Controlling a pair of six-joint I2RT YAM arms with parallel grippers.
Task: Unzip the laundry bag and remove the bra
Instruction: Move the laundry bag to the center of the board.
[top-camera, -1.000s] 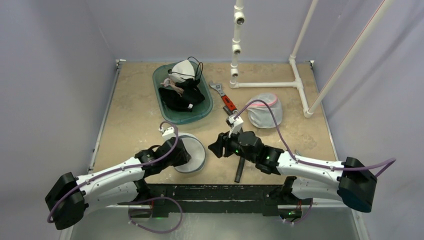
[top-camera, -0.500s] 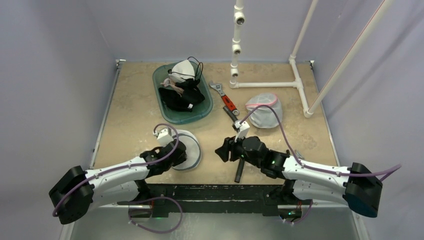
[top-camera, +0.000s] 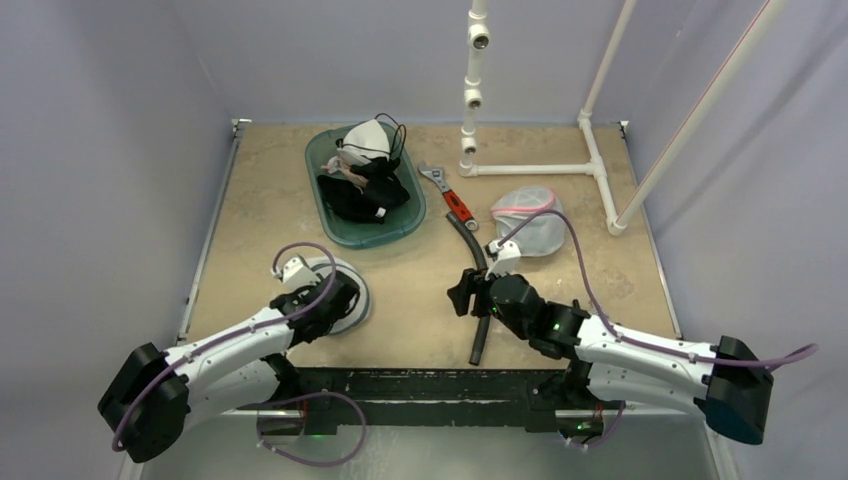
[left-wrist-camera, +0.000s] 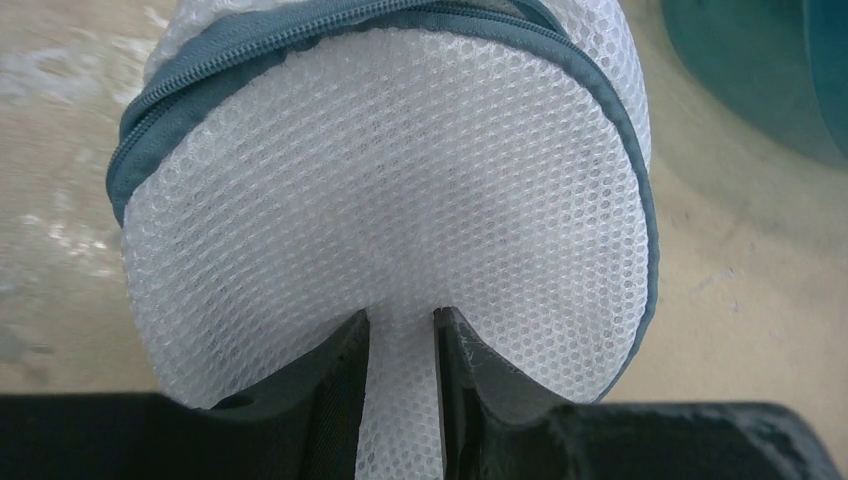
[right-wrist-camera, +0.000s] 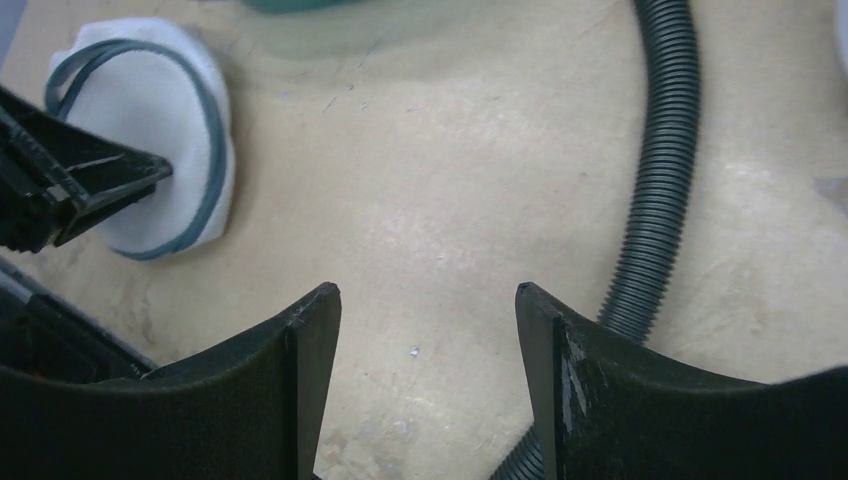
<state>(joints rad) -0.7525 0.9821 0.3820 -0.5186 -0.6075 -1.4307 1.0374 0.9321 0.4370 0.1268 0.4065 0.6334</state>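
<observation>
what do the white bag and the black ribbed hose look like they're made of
The laundry bag looks like white synthetic mesh fabric, matte, judging by its fine honeycomb of holes; its blue-grey edging seems woven tape carrying a zipper. The hose is probably flexible plastic or rubber: dark, faintly glossy, closely ribbed along its length.

Bare counter (top-camera: 410, 270) lies open through the centre and out along 9 o'clock. The laundry bag (left-wrist-camera: 380, 200), pinched in the left gripper (left-wrist-camera: 400, 325), fills 8 o'clock. A ribbed hose (top-camera: 479, 342) runs from the centre to 5 o'clock, just beside the right gripper (right-wrist-camera: 425, 292), whose jaws stand apart. A green tub (top-camera: 372, 236) blocks 11 o'clock and a wrench (top-camera: 458, 207) lies at 12. A pipe frame (top-camera: 530, 169) and a mesh pouch (top-camera: 528, 232) take up 1 to 2.
</observation>
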